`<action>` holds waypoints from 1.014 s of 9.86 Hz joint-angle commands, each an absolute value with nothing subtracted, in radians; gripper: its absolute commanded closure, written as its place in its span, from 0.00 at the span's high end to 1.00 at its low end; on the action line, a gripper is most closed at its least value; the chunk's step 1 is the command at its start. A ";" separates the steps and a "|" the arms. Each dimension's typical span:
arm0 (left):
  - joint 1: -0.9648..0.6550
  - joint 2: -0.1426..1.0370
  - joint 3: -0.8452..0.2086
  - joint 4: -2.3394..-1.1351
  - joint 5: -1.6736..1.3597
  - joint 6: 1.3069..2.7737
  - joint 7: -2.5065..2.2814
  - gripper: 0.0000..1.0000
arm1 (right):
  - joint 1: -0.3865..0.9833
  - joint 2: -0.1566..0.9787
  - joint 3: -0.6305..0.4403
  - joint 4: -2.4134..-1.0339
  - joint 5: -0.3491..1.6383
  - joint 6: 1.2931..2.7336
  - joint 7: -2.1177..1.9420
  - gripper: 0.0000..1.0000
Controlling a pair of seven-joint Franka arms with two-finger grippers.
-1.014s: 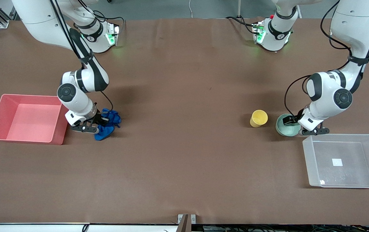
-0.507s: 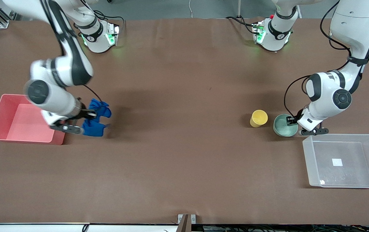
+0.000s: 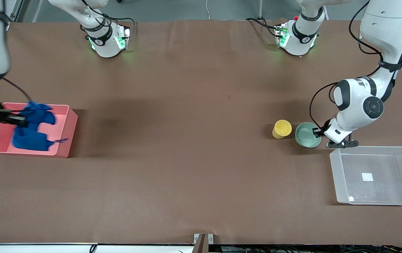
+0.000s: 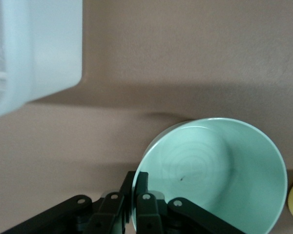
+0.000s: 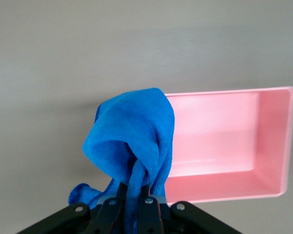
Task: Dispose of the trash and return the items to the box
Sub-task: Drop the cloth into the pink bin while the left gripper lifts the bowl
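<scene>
My right gripper is shut on the blue cloth wad and holds it over the pink bin; the cloth hangs loose from the jaws in the right wrist view. My left gripper is shut on the rim of the mint-green bowl, one finger inside and one outside, as the left wrist view shows on the bowl. The yellow cup stands upright beside the bowl. The clear box lies nearer the front camera than the bowl, with a white label on its base.
The pink bin lies at the right arm's end of the table. A corner of the clear box shows close to the bowl in the left wrist view. The brown table top lies bare between the two groups.
My right arm has swung the blue cloth from the table beside the pink bin to over the bin. My left gripper has nudged the bowl slightly toward the yellow cup.
</scene>
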State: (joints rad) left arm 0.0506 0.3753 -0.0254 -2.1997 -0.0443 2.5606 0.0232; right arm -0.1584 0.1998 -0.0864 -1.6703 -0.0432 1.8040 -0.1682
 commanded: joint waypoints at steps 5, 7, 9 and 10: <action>0.061 0.369 -0.028 -1.779 -0.054 2.194 0.090 0.00 | -0.342 0.397 -0.061 -1.985 -0.052 2.354 -0.409 0.13; 0.127 0.481 -0.026 -1.575 -0.058 2.105 0.200 0.00 | -0.342 0.413 -0.061 -1.970 -0.051 2.367 -0.460 0.99; 0.184 0.595 -0.026 -1.395 -0.058 2.005 0.311 0.00 | -0.327 0.358 -0.055 -1.950 -0.040 2.339 -0.445 1.00; 0.198 0.638 -0.022 -1.353 -0.054 2.006 0.337 0.00 | -0.305 0.295 -0.054 -1.927 -0.040 2.301 -0.416 1.00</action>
State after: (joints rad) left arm 0.1862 0.5266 -0.0206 -1.4659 -0.0444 2.0457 0.2972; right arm -0.3186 0.3964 -0.0657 -1.9308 -0.0429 2.3610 -0.4363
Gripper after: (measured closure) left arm 0.960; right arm 0.383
